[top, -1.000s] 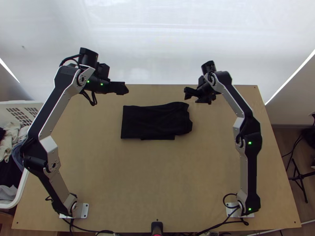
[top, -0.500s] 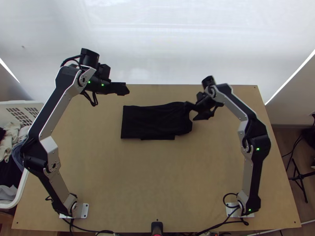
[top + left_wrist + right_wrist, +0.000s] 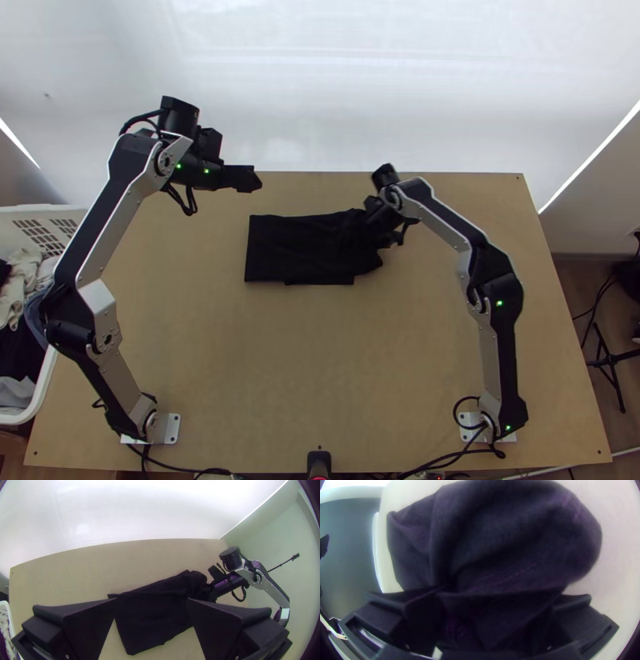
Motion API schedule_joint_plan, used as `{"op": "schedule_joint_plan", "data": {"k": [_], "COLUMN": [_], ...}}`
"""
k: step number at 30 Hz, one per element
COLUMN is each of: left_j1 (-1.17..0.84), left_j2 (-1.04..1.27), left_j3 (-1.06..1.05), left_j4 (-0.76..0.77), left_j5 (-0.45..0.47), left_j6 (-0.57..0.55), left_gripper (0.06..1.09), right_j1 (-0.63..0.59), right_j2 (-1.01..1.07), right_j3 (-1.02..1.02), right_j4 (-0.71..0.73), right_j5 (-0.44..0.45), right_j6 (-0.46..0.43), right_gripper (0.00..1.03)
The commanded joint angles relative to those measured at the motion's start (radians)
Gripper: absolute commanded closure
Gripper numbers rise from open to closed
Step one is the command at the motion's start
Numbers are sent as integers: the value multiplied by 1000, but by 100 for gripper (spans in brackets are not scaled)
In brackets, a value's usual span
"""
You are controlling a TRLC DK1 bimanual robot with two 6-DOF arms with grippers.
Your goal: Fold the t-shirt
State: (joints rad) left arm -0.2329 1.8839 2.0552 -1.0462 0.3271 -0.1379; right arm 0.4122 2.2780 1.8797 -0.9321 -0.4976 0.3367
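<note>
The black fabric t-shirt (image 3: 296, 248) lies on the pale wooden surface (image 3: 312, 360), past its middle towards the far edge, where both arms look able to get at it. It is already in a flat, layered, roughly rectangular packet, with a short strip of a lower layer showing along the near side. The end towards the right arm is bunched and lifted into soft folds.

The flat-fingered black right end effector (image 3: 500, 593) is at that bunched end, its two fingers set well apart with cloth gathered between them. I judge that it is placed there to take hold of the end before turning it over the rest; a firm grip is not evident. The black left end effector (image 3: 254, 180) hangs near the far edge, fingers parted and nothing between them, presumably to leave room for the other arm's fold.

The folding seems well along, and the next move likely calls for closing on the edge with all its layers. Catching only the upper layer could pull the packet askew or crease it. The white plastic basket (image 3: 42, 392) of clothes sits beside the surface, probably as a store of garments.
</note>
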Motion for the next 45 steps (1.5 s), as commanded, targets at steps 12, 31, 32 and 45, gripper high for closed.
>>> {"op": "schedule_joint_plan", "data": {"k": [12,31,32,45], "left_j1": [10,12,12,7], "left_j2": [-5,-17,-17,-42], "left_j3": [-1,2,2,6], "left_j4": [2,-2,-2,-2], "left_j5": [-7,-7,-7,-5], "left_j6": [4,6,6,1], "left_gripper": [10,10,10,10], "right_j1": [-233,-658,-676,-834], "right_j2": [-173,-270,-282,-465], "right_j3": [-99,-297,-312,-493], "right_j4": [88,21,22,42], "right_j5": [177,429,435,536], "right_j6": [-64,-42,-33,73], "right_gripper": [100,100,100,100]}}
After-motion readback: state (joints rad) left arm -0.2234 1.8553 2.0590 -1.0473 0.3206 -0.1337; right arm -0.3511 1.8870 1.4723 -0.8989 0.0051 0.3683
